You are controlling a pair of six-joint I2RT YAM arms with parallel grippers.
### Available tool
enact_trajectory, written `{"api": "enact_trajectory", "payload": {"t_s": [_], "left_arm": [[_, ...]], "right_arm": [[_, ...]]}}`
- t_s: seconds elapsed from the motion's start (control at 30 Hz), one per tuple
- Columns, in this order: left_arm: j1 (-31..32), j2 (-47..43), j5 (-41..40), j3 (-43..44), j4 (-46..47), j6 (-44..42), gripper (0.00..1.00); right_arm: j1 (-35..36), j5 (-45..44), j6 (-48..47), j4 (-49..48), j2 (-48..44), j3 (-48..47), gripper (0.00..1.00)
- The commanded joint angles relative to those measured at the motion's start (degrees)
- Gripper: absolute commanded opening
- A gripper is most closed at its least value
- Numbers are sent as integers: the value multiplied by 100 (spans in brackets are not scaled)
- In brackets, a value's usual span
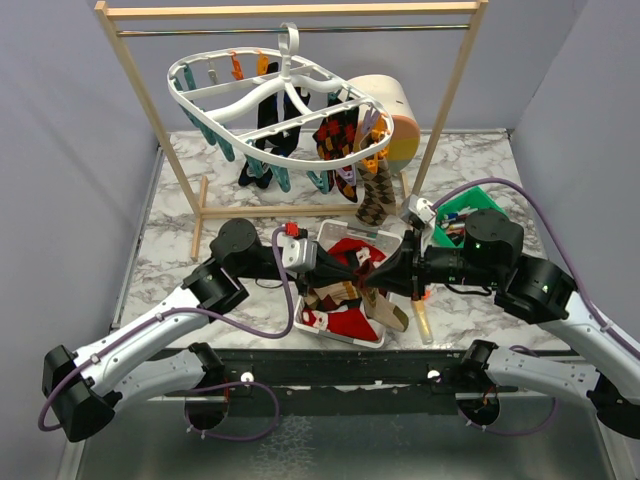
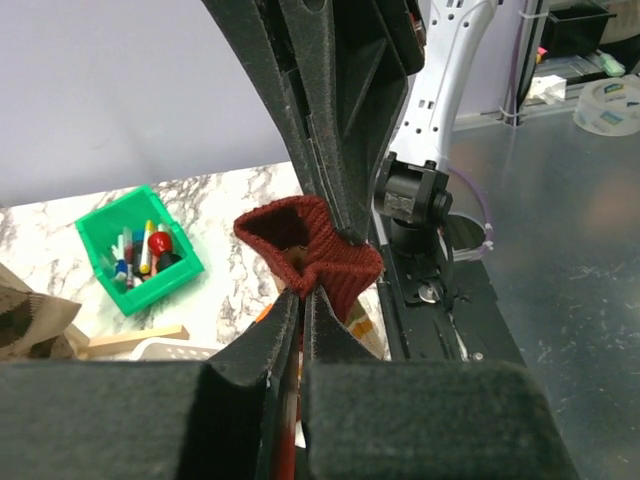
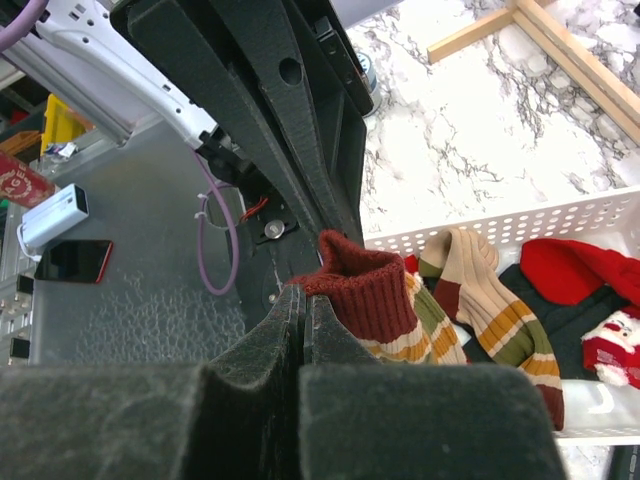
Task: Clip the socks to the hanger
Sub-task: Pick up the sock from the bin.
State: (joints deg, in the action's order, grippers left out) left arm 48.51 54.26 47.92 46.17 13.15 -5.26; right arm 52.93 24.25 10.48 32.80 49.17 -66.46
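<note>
A striped sock with a dark red ribbed cuff (image 2: 312, 238) is held between both grippers above the white basket (image 1: 342, 337). My left gripper (image 2: 303, 293) is shut on one edge of the cuff. My right gripper (image 3: 303, 295) is shut on the other edge of the cuff (image 3: 365, 290). The two meet tip to tip in the top view, left gripper (image 1: 348, 268) and right gripper (image 1: 385, 274). More socks (image 3: 570, 265) lie in the basket. The white oval hanger (image 1: 190, 78) hangs from the rack rod, with several socks (image 1: 340, 135) clipped on.
The wooden rack (image 1: 135, 75) stands at the back. A cream cylinder (image 1: 392, 100) lies behind the hanger. A green bin (image 1: 470, 200) of small items sits at the right, also seen in the left wrist view (image 2: 108, 228). A phone (image 3: 70, 260) lies off the table.
</note>
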Motion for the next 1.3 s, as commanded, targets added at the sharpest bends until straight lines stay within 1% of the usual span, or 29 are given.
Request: {"api": "enact_trajectory", "payload": {"t_s": [0.0,0.33,0.53,0.57,0.63,0.7,0.77,0.87,1.0,1.17,1.27], "left_arm": [[28,-211,-325,36,-100,-146,0],[32,-589,-869,-155,-295,-276,0],[27,-644,-956,-166,-321,-269,0],[27,-647,-972,-162,-321,-266,0],[27,-645,-997,-153,-316,-248,0],[27,-645,-1039,-161,-292,-223,0],[28,-636,-1075,-161,-274,-187,0],[31,-614,-1137,-161,-261,-143,0],[28,-631,-1363,-153,-267,-99,0],[27,-718,-1881,-24,-414,-181,0],[27,-762,-2158,95,-585,-307,0]], "right_arm": [[34,-113,42,79,-132,32,1],[33,-829,185,331,-245,-10,1],[30,-826,284,330,-197,-62,1],[33,-825,310,327,-188,-79,3],[34,-829,381,335,-176,-136,13],[30,-841,445,352,-144,-213,28],[33,-862,514,383,-108,-308,40],[34,-1055,665,430,-64,-474,51],[33,-1489,879,586,68,-780,56],[31,-1823,944,931,379,-1289,58],[30,-2050,914,983,456,-1470,59]]}}
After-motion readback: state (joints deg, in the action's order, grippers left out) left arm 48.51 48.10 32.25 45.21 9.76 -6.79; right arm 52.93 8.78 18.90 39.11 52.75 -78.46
